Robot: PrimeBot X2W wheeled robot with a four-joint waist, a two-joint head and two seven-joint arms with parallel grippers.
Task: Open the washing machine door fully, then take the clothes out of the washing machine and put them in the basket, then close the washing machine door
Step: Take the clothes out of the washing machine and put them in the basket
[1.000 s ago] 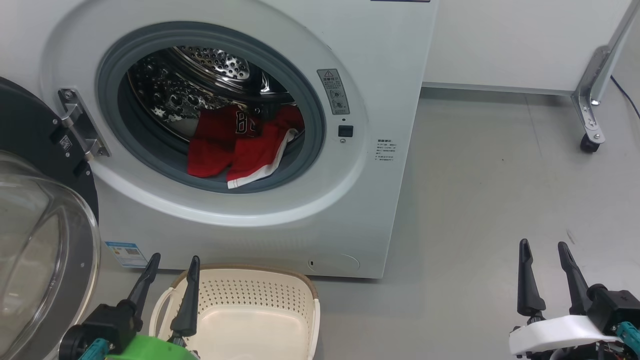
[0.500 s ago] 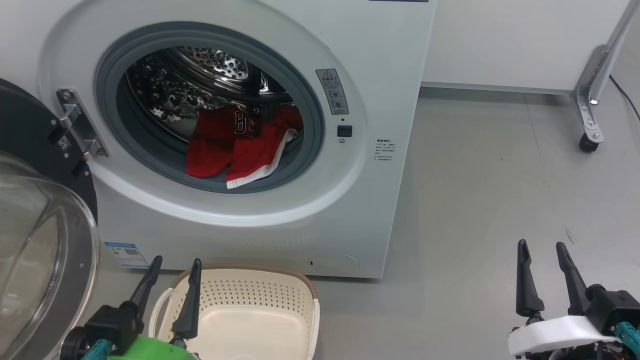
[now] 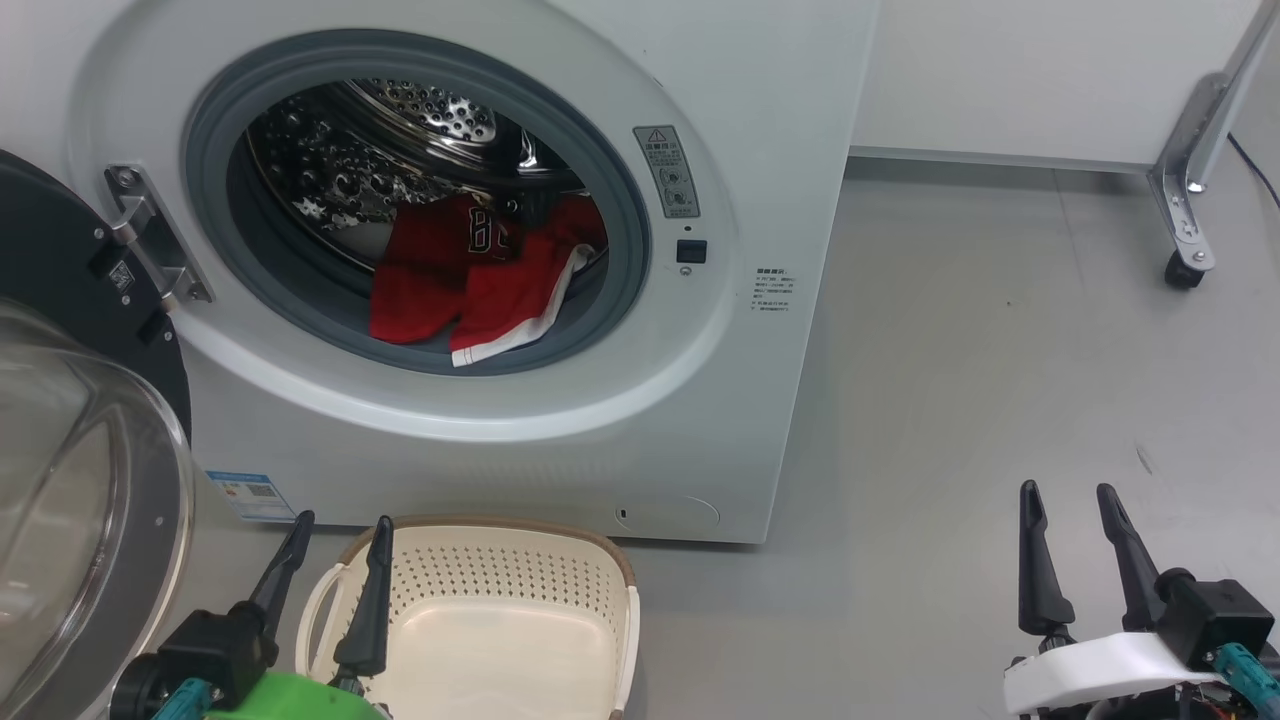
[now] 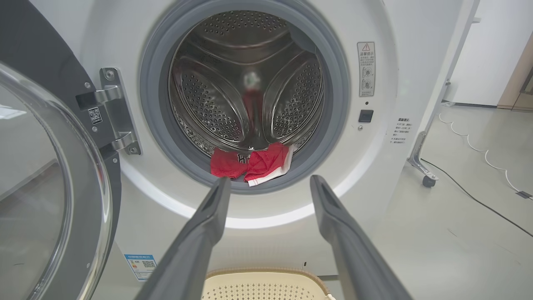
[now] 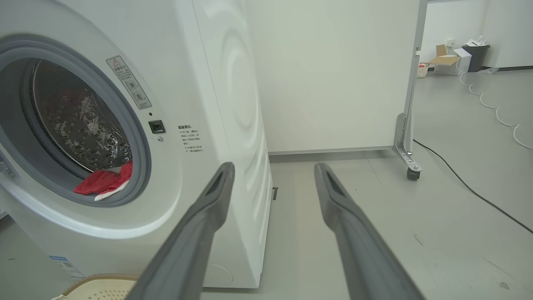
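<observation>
On the grey floor (image 3: 950,350), toward its left side: one white front-loading washing machine (image 3: 770,120), its round opening uncovered. One black-rimmed door (image 3: 50,250) is swung out to the left on one metal hinge (image 3: 150,240), with one bulging clear glass window (image 3: 90,480) at its centre. One grey rubber gasket (image 3: 620,250) rings one perforated steel drum (image 3: 420,110). One heap of clothes (image 3: 470,285), red fabric with white trim, is bunched at the drum's lower front edge. At least two pieces seem to overlap, though the exact count cannot be told. One piece bears dark letters, and one white-trimmed hem hangs over the gasket's bottom lip. Front panel, right of the opening: one warning label (image 3: 667,170), one small black latch socket (image 3: 691,251), one block of small print (image 3: 775,290). Lower left corner of the front: one blue sticker (image 3: 250,495). One cream basket (image 3: 500,575), with perforated walls and a brown rim, stands on the floor just before the machine's base, its bare bottom showing. One left gripper (image 3: 342,523), two dark fingers spread apart and gripping nothing, is over the basket's left end, aimed at the opening. One right gripper (image 3: 1066,490), two fingers likewise spread and clasping nothing, is over bare floor well right of the machine. Far right edge of the floor: one metal frame leg on one caster (image 3: 1183,270), with one dark cable (image 5: 470,189) trailing past it.
</observation>
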